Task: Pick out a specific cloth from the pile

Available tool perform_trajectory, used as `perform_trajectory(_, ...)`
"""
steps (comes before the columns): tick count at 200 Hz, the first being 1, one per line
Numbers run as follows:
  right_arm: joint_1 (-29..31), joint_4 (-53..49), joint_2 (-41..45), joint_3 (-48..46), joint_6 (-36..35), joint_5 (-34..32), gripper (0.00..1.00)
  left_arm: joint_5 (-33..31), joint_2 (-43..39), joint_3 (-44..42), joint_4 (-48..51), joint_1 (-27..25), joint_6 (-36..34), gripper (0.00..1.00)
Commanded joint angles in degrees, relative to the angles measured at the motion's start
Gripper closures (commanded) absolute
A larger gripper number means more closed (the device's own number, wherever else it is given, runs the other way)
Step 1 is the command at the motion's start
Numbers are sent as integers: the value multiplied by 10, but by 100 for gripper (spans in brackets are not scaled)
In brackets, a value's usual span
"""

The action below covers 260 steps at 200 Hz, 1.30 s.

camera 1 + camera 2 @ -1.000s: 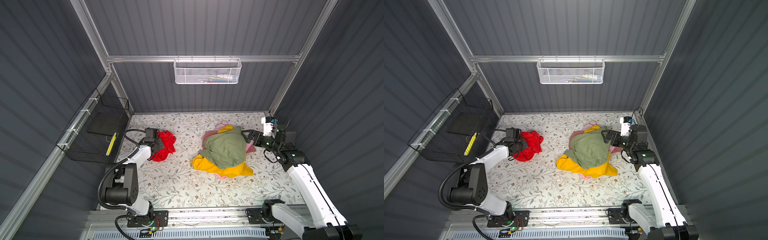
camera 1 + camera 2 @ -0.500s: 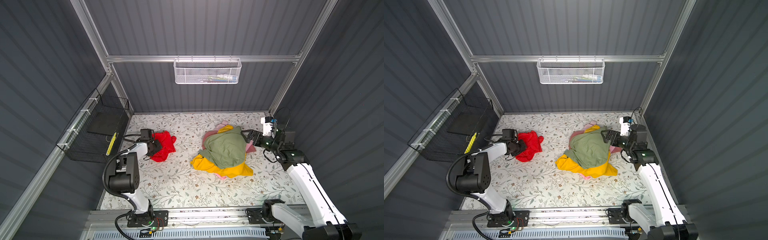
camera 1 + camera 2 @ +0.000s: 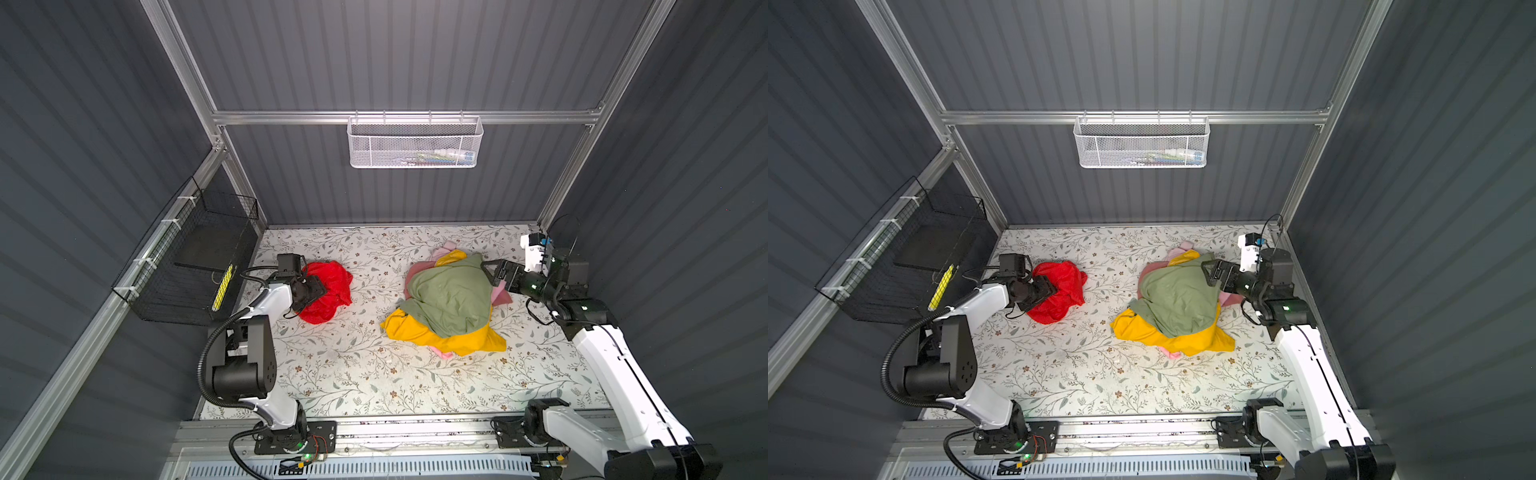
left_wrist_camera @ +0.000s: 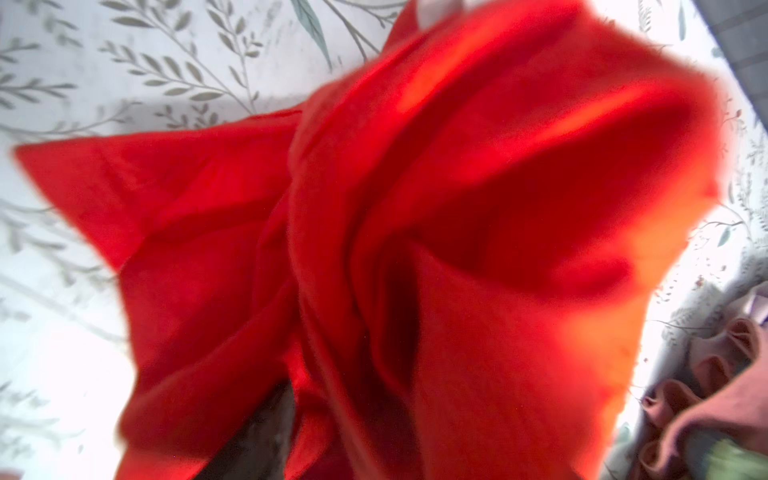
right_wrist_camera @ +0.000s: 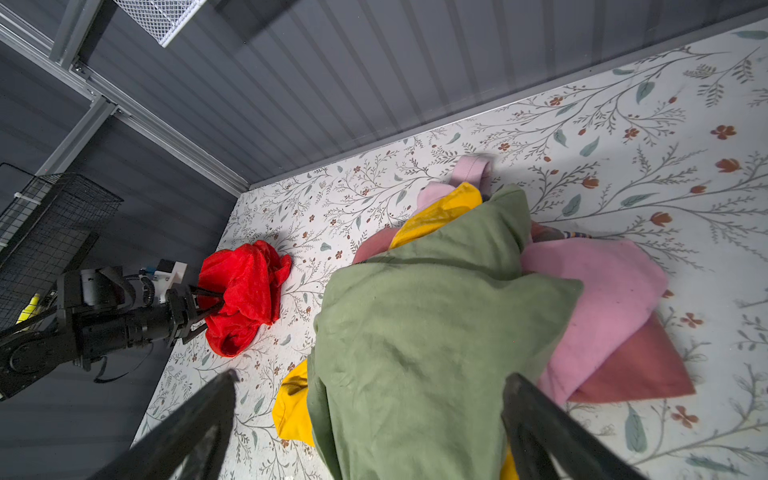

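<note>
Right wrist view: red cloth off the pile, release step

Red cloth (image 5: 245,299) lies bunched on the floral table (image 5: 623,124), left of centre in the frame, well apart from the pile (image 5: 415,332) that fills the lower middle. Same in both top views: cloth (image 3: 328,291) centre-left, pile (image 3: 449,303) right of centre, bare table between. Left gripper (image 5: 212,316) sits at the cloth's left edge, jaws parted, tips touching or just inside the red folds; not clamped, as far as I can see. Left wrist view has red fabric across the middle, blurred and close to the lens, no help on the grip. Right gripper (image 5: 370,376) is spread wide at the bottom of the frame, over the green top layer of the pile, holding nothing.

Step, my read: cloth already picked out, now at the letting-go stage. Next move likely calls for the left gripper to back out toward frame left without snagging a fold; thin fabric may cling to a tip. Right gripper only needs to keep off the pile.
</note>
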<state>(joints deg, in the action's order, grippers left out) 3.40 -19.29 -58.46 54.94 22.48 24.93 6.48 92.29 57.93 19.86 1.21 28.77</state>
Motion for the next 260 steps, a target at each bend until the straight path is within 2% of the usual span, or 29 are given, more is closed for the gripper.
perform_trajectory(1, -1, 12, -2, -6, -3, 6, 1, -21, -32, 13, 46, -1, -2, 29)
perform_trajectory(49, -1, 9, -3, -4, -13, 5, 1, -56, -93, 1, 73, -1, 4, 24)
perform_trajectory(89, -1, -8, -3, 2, -36, -8, 1, -54, -132, -35, 63, 2, 29, 0)
perform_trajectory(135, -1, -26, -1, 4, -60, -24, 1, 9, -131, -87, 6, 26, 61, 0)
perform_trajectory(185, -2, -27, -3, 6, -70, -26, 1, 83, -119, -150, -145, 52, 127, 0)
perform_trajectory(221, -2, -42, -8, 11, -70, -26, 1, 114, -66, -136, -187, 53, 147, 0)
perform_trajectory(260, -2, -48, -8, 17, -72, -30, 1, 109, -13, -123, -193, 53, 161, 0)
